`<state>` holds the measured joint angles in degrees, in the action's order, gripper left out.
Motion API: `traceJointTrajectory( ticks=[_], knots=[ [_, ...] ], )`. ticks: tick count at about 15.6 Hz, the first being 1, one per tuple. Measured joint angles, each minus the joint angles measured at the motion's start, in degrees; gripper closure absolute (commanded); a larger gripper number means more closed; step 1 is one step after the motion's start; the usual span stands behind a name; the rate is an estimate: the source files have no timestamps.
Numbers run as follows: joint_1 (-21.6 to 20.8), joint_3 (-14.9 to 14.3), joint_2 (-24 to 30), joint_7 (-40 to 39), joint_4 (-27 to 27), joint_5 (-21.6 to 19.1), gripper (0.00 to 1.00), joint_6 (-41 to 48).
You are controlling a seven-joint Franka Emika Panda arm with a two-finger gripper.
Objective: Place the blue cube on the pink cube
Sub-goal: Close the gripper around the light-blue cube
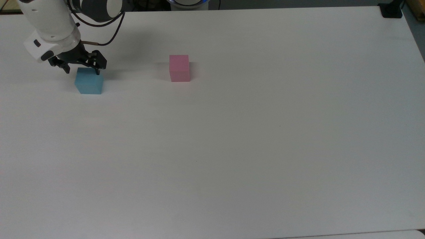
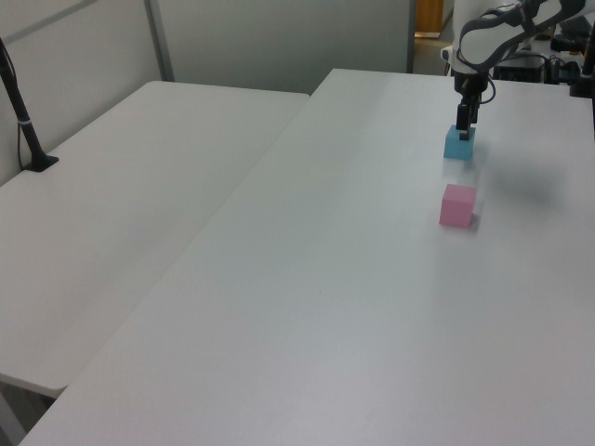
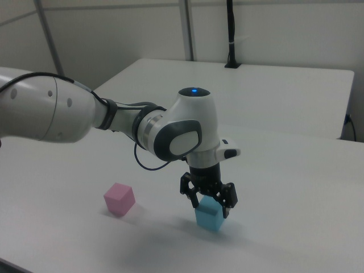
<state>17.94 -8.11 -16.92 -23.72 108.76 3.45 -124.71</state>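
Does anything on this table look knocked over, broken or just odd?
Nothing stands out. The blue cube and the pink cube both sit flat on the white table, apart and undamaged. The open gripper is straddling the blue one.

The arm (image 3: 68,116) has glossy white rounded shells with grey joint bands, a small blue light on top, a thin black looping cable, and what looks like a black two-fingered gripper (image 3: 210,203).

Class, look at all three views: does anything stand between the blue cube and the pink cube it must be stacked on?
Nothing visible does. The blue cube and pink cube sit apart on bare table. The open hand hangs just above the blue cube.
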Motion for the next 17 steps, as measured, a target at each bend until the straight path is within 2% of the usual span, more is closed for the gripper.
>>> traceJointTrajectory(
  ticks=[12, 14, 16, 17],
  knots=[
    [0.84, 0.52, -1.22, -1.13, -0.8, 0.0, 0.02, -0.97],
    [0.8, 1.04, -1.56, -1.23, -0.73, 0.0, 0.06, -0.97],
    [0.79, 1.67, -2.13, -1.23, -0.69, 0.0, 0.2, -1.36],
    [0.79, 2.02, -2.39, -1.23, -0.67, 0.0, 0.35, -2.09]
  ],
)
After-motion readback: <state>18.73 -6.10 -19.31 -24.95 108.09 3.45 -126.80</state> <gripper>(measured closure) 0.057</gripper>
